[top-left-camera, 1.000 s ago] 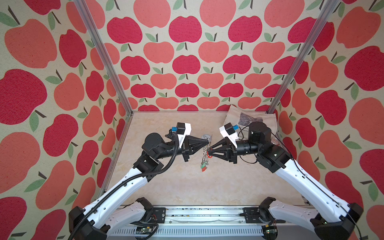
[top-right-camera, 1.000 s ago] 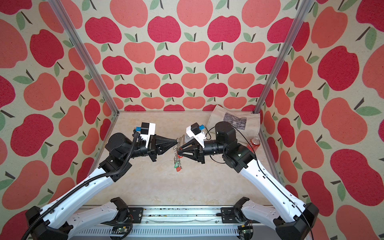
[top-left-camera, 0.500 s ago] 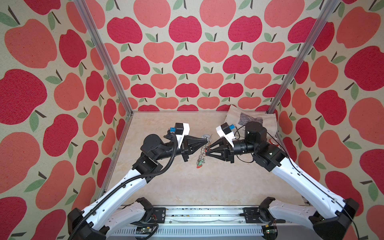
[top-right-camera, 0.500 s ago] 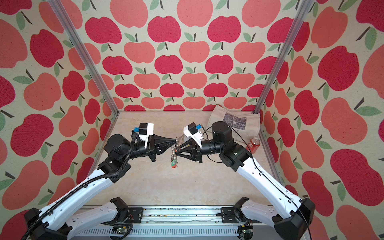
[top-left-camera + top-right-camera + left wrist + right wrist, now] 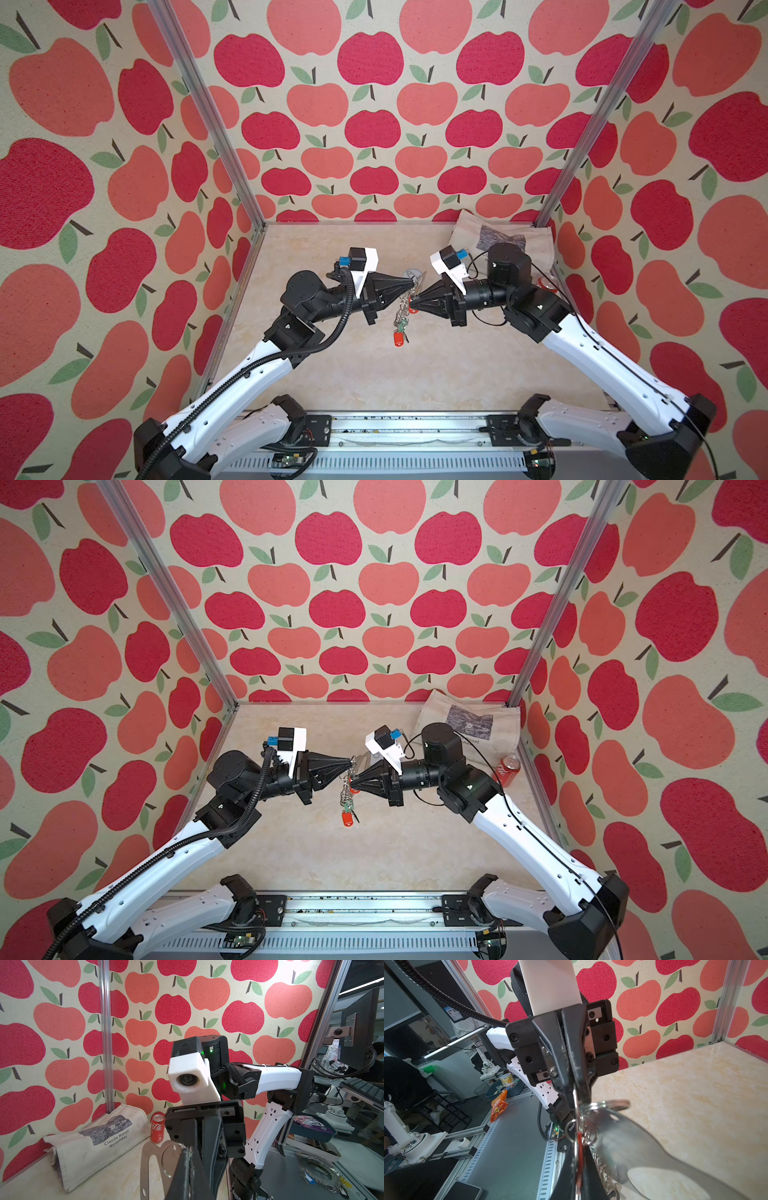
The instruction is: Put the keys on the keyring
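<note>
Threading seems in hand — left jaws clench the keyring point(image 5: 145, 1167) aloft over the surface point(image 5: 457, 365), right jaws clench a red-tagged key point(image 5: 579, 1141) beside it. Next likely calls for fine alignment onto a ring.

Walls point(image 5: 374, 124): red, coral apples, green leaves on cream. Tabletop point(image 5: 457, 365) beige marble. Key tag point(image 5: 398, 338) red. Can point(image 5: 508, 768) red.

One keyring point(image 5: 153, 1148), perhaps three tagged keys point(image 5: 347, 817), one can point(image 5: 508, 767), one bag point(image 5: 469, 725)
</note>
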